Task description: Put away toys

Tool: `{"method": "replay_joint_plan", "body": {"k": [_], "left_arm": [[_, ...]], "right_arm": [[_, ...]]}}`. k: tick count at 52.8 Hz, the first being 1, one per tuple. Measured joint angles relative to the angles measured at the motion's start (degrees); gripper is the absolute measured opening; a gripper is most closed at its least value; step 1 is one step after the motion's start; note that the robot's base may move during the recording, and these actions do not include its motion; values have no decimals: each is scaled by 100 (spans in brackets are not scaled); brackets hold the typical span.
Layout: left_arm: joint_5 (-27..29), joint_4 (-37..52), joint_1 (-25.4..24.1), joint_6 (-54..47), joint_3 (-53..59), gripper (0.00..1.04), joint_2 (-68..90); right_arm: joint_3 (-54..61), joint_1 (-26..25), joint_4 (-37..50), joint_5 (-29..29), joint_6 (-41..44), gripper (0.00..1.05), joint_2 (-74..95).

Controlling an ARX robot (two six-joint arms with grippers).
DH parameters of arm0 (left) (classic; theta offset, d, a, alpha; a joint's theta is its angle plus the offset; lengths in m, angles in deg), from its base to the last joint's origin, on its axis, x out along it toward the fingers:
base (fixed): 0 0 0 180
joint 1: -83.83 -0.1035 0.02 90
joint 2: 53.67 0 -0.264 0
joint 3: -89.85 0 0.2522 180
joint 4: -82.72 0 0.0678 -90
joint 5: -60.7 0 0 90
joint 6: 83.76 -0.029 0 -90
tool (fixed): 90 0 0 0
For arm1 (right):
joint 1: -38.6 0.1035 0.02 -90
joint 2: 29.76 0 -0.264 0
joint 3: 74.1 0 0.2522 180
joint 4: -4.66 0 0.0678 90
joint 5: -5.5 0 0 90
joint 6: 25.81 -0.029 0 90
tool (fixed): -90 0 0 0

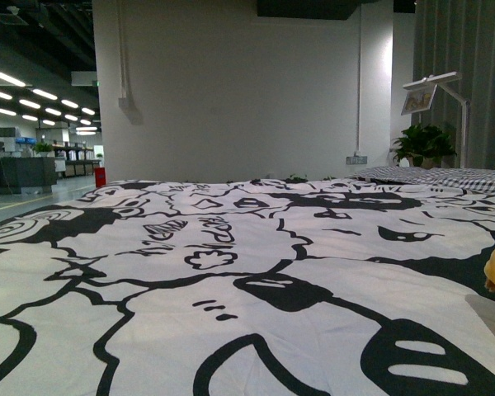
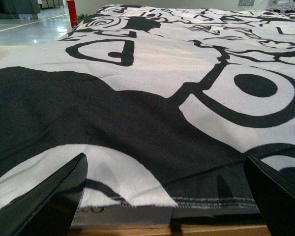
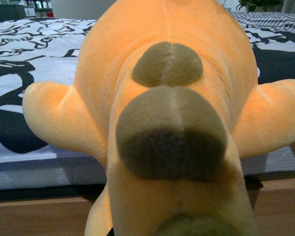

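Right wrist view — plush toy (image 3: 167,123) blocks much of patterned bedsheet (image 1: 148,280) behind.

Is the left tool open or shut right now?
Open: the left tool has its two dark fingers far apart, with only the black-and-white bedspread showing between them.

The front view sits low, facing across the bed cover (image 1: 148,330) toward a white wall (image 1: 231,82). The left wrist view skims that cover from its near edge, very close. The right wrist view is almost against the plush toy (image 3: 167,123), glimpsed by the front view at the bed's right edge.
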State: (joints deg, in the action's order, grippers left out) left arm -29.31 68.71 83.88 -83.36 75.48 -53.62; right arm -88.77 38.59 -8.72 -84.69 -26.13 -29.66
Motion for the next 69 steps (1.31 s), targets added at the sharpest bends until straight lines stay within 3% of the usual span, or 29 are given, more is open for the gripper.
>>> {"method": "replay_joint_plan", "body": {"k": [69], "left_arm": [[0,0,0,0,0,98,-2]], "right_arm": [[7,7,-57,22,0,7,20]]}}
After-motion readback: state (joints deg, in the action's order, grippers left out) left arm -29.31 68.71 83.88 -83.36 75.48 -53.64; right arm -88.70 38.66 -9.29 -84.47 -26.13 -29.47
